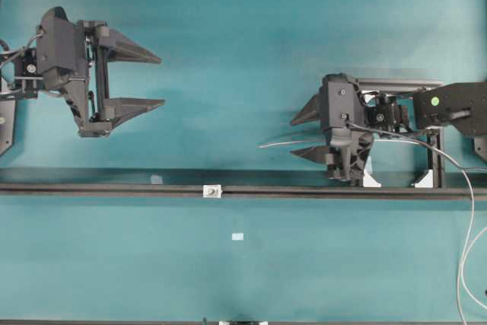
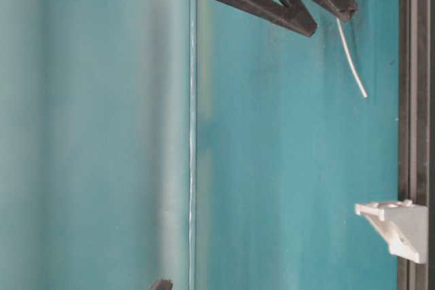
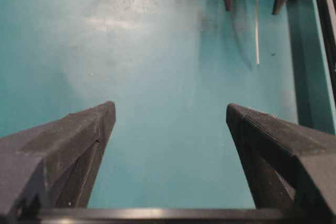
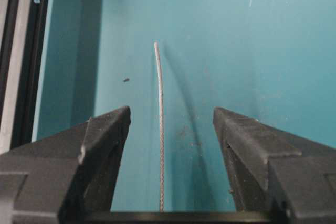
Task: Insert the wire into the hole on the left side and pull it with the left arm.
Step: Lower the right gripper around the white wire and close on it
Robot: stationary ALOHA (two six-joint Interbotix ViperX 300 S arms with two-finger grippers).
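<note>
Right gripper (image 1: 302,136): jaws apart, the wire (image 4: 159,129) runs free between the fingers, not pinched.
Wire direction: long axis left-right, tip towards left gripper (image 1: 157,80).
Left gripper: wide open, empty.
Hole (image 1: 212,190): on black rail (image 1: 91,188), well apart from wire tip.
Room: bare teal counter (image 1: 228,74) between grippers.

A teal bench (image 1: 243,58) carries a long black rail (image 1: 114,189) running left to right. Two white angled brackets (image 1: 423,180) stand against the rail at the right. A small pale tape rectangle (image 1: 237,237) lies nearer, just beyond the rail.
</note>
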